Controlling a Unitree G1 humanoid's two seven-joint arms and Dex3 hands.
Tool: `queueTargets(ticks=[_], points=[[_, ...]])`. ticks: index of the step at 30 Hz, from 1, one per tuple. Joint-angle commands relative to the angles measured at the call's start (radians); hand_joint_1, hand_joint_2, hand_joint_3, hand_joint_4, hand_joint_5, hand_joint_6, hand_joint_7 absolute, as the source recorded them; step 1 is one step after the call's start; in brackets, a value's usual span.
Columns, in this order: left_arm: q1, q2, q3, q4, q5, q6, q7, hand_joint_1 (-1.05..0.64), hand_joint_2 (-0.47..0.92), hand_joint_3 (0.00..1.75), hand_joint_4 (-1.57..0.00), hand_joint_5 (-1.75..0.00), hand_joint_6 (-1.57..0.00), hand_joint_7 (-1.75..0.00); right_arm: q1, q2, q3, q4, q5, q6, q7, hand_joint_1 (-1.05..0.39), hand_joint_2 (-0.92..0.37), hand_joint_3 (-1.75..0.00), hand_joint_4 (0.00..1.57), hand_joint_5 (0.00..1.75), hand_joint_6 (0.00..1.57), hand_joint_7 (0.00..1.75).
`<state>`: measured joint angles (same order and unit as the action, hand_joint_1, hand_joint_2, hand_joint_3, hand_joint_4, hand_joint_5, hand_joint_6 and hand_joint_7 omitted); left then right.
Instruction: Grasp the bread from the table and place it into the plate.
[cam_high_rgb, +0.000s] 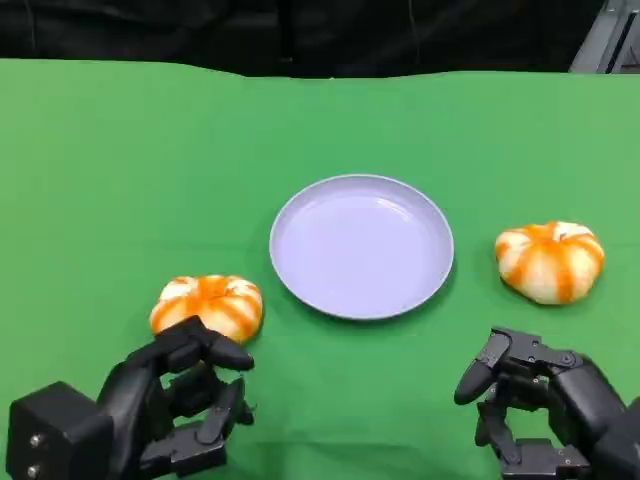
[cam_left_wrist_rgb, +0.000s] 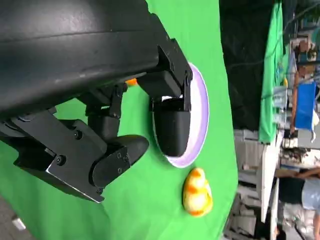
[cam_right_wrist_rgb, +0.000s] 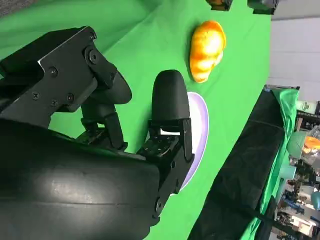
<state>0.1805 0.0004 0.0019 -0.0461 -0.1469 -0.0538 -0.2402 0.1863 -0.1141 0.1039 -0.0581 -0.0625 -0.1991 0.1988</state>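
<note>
No brand, label or legible writing anywhere on the objects.

At the middle of the green-covered worktop (cam_high_rgb: 120, 150): a pale lavender plate (cam_high_rgb: 361, 245), nothing on it. Left of the plate, near but apart from its rim: an orange-and-white striped bread roll (cam_high_rgb: 207, 305). Right of the plate, likewise clear of the rim: a second striped bread roll (cam_high_rgb: 550, 260), nearer the worktop's right side.

At the near edge, lower left: left hand (cam_high_rgb: 185, 400), fingers apart and holding nothing, raised fingertip just in front of the left roll; contact not possible to judge. Lower right: right hand (cam_high_rgb: 530, 400), also released, fingers loosely parted around nothing, short of the right roll with bare cloth between.

Bare green cloth beyond the plate up to the far edge, dark backdrop behind. Open strips of cloth between each roll and the plate. In the left wrist view, shelving clutter and part of a person past the worktop's end.
</note>
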Motion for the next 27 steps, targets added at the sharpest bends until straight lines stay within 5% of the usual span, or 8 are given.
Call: queueTargets(ticks=[1, 3, 11, 27], points=[[0.0, 0.014, 0.019, 0.001, 0.039, -0.057, 0.047, -0.15, 0.83, 0.45, -0.45, -0.97, -0.54, -0.63, 0.005, -0.004, 0.001, -0.015, 0.002, 0.002, -0.005, 0.09, -0.45, -1.27, 0.78, 1.53, 0.72, 1.32], [-0.003, 0.019, 0.019, 0.009, 0.054, -0.075, 0.056, -0.17, 0.9, 0.29, -0.34, -0.81, -0.52, -0.37, 0.005, -0.003, 0.003, -0.015, 0.0, 0.001, -0.007, 0.09, -0.45, -1.27, 0.78, 1.53, 0.72, 1.32], [-0.021, 0.054, 0.025, 0.066, 0.121, -0.167, 0.082, -0.29, 0.92, 0.12, -0.22, -0.64, -0.43, -0.14, -0.001, 0.004, 0.012, -0.012, -0.003, 0.0, -0.015, 0.1, -0.45, -1.27, 0.78, 1.55, 0.72, 1.32], [-0.037, 0.098, 0.013, 0.172, 0.289, -0.369, 0.168, -0.26, 0.92, 0.04, -0.06, -0.58, -0.23, 0.0, -0.005, 0.008, 0.026, -0.017, -0.012, -0.007, -0.028, 0.14, -0.4, -1.35, 0.79, 1.55, 0.73, 1.33]])
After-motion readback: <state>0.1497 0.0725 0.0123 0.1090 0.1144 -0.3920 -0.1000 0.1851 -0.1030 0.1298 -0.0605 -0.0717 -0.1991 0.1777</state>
